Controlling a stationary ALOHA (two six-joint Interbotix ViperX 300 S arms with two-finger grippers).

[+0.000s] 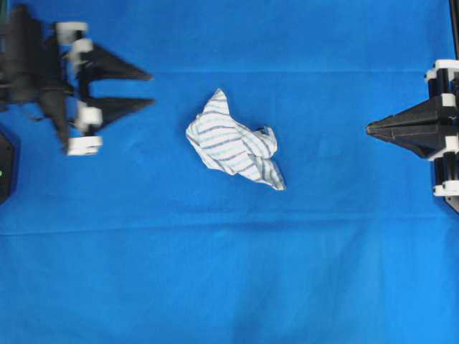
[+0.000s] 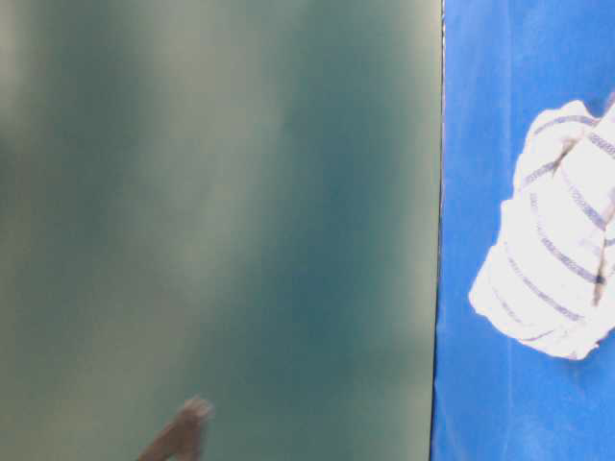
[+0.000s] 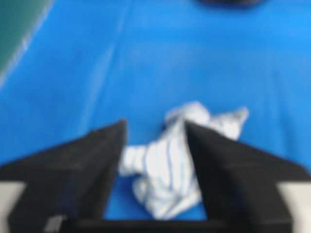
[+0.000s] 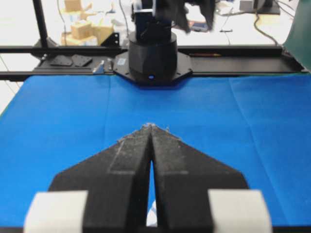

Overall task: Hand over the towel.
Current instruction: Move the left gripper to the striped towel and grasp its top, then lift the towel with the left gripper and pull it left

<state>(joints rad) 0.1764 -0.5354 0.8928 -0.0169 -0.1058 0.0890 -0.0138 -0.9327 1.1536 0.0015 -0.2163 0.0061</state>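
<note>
- Near the middle of the blue cloth (image 1: 229, 272), seen from overhead, lies one towel (image 1: 233, 141): white with thin blue and grey stripes, crumpled into a loose heap, touched by nothing.
- Two grippers are in view, one at each side of the towel and both well apart from it.
- At 9 o'clock from the towel is the left gripper (image 1: 147, 88); its two black fingers (image 1: 118, 68) stand spread with a clear gap between them, tips pointing toward the towel, holding nothing.
- From the left wrist view, blurred, the towel (image 3: 172, 165) shows through that gap, lying on the cloth beyond the two fingers (image 3: 77, 170).
- At 3 o'clock from the towel is the right gripper (image 1: 368, 130); its fingers are pressed together into a single point aimed at the towel, with nothing between them.
- From the right wrist view the clenched right gripper (image 4: 151, 127) hides most of the towel; only a sliver of white peeks out below the fingers.
- At 12 o'clock in that same view stands one black arm base (image 4: 153, 58), past the far edge of the cloth, with a black rail across the back.
- Between either gripper and the towel lies only bare blue cloth.
- One dull green panel (image 2: 216, 221) fills the left of the table-level view, with the towel (image 2: 557, 259) at 3 o'clock.
</note>
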